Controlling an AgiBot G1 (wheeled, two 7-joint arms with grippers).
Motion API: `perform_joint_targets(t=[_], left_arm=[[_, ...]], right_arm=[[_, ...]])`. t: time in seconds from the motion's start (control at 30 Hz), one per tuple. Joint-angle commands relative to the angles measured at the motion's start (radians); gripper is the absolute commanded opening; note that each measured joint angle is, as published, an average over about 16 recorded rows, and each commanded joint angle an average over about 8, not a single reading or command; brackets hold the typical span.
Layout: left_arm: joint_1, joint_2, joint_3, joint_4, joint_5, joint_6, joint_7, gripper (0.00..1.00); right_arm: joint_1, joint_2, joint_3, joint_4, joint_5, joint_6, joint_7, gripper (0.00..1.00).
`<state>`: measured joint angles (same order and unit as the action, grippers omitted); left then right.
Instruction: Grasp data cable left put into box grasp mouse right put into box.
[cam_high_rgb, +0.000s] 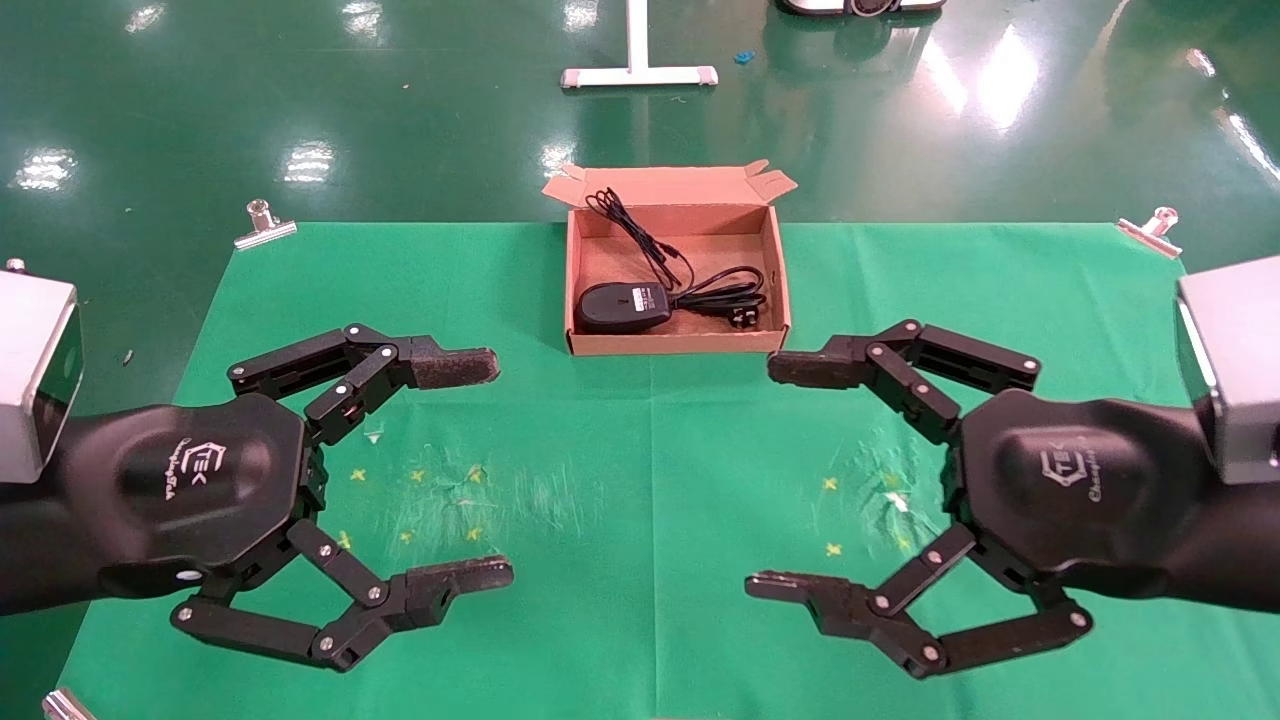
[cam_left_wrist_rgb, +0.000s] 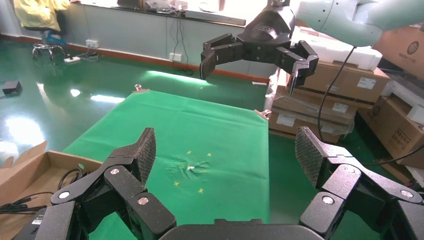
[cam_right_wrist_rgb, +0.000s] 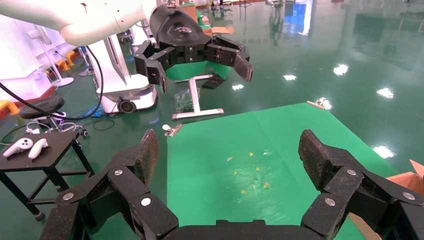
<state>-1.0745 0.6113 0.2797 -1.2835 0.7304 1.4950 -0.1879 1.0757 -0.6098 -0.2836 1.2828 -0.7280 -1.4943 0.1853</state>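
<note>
A green cloth (cam_high_rgb: 640, 480) covers the surface, scuffed and marked with small yellow crosses (cam_high_rgb: 415, 475). Metal clips (cam_high_rgb: 262, 225) pinch its far corners. Beyond the far edge, a white stand (cam_high_rgb: 638, 72) sits on the glossy green floor (cam_high_rgb: 400, 110).

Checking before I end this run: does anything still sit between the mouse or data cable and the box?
Nothing visible does. The mouse and the data cable already lie inside the box; the left gripper and the right gripper hover open and empty.

Black linkage-fingered left gripper (cam_high_rgb: 495, 472) and right gripper (cam_high_rgb: 765, 476), silver screws, white logos, grey wrist blocks.
</note>
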Motion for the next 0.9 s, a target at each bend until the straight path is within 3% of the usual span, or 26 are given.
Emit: perform_joint_targets(t=[0.03,0.9], left_arm=[[0.000,0.000,0.000,0.000,0.000,0.000,0.000,1.00],[0.000,0.000,0.000,0.000,0.001,0.000,0.000,1.00]], right_arm=[[0.000,0.000,0.000,0.000,0.000,0.000,0.000,1.00],[0.000,0.000,0.000,0.000,0.000,0.000,0.000,1.00]])
